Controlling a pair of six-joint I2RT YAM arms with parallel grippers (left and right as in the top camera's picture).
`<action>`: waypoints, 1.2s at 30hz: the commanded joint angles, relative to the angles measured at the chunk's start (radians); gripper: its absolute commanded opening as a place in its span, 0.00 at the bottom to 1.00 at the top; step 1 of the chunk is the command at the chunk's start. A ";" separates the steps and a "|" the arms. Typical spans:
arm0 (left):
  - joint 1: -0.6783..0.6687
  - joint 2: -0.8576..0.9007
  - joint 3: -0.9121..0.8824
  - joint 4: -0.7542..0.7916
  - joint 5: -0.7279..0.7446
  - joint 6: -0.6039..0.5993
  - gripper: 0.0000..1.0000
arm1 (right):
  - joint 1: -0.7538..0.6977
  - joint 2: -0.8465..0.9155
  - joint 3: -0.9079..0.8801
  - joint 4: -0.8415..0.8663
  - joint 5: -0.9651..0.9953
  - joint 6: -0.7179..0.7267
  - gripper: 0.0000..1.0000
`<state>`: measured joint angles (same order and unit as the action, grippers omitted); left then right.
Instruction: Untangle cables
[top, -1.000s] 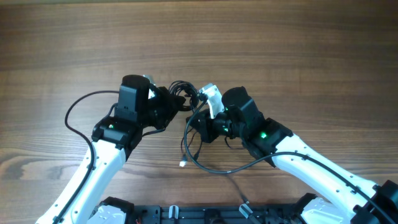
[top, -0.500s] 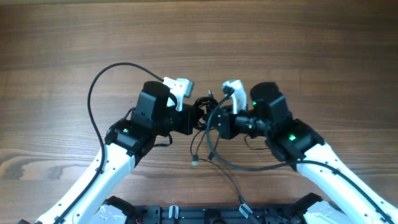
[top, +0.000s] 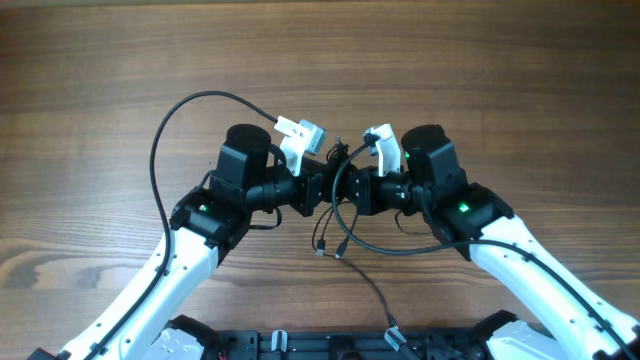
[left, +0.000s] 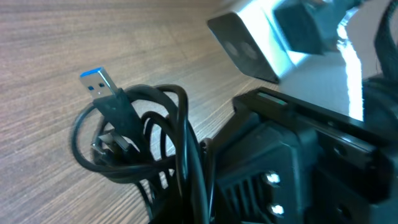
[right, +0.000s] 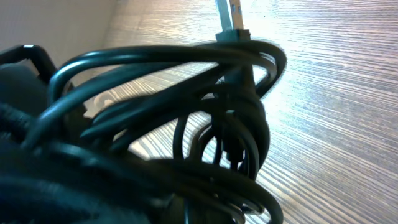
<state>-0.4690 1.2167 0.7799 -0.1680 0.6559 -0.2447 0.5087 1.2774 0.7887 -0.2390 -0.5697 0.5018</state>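
Observation:
The cables (top: 334, 160) are a bunch of thin black wires held between my two grippers at the table's middle. Loose loops hang toward the near edge, with small plug ends (top: 322, 249) on the wood. My left gripper (top: 317, 190) and right gripper (top: 351, 190) face each other, nearly touching, both shut on the bunch. The left wrist view shows the coils (left: 140, 146) with a blue USB plug (left: 97, 81) sticking up, and the right arm's black body (left: 298, 162) close behind. In the right wrist view the cables (right: 186, 93) fill the frame and hide the fingers.
The left arm's thicker black camera cable (top: 160, 130) arcs out over the wooden table (top: 500, 70) on the left. Another thicker black cable (top: 372, 290) runs from the arms to the near edge. White camera modules (top: 302, 133) sit above both wrists.
Both arms have moved to the right and turned to face each other head on. The cable bunch came with them, and its loose ends now hang closer under the grippers.

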 joint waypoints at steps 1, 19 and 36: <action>-0.040 -0.010 0.009 -0.011 0.121 0.009 0.04 | -0.013 0.041 0.002 0.038 0.043 0.050 0.04; 0.285 -0.012 0.010 -0.169 0.117 0.029 0.04 | -0.173 -0.216 0.002 -0.200 0.081 -0.060 0.91; 0.296 -0.012 0.009 -0.188 0.661 0.463 0.04 | -0.186 -0.172 0.002 -0.075 -0.138 -0.267 0.86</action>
<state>-0.1738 1.2163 0.7807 -0.3573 1.2427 0.1684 0.3252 1.0855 0.7856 -0.3580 -0.5579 0.2707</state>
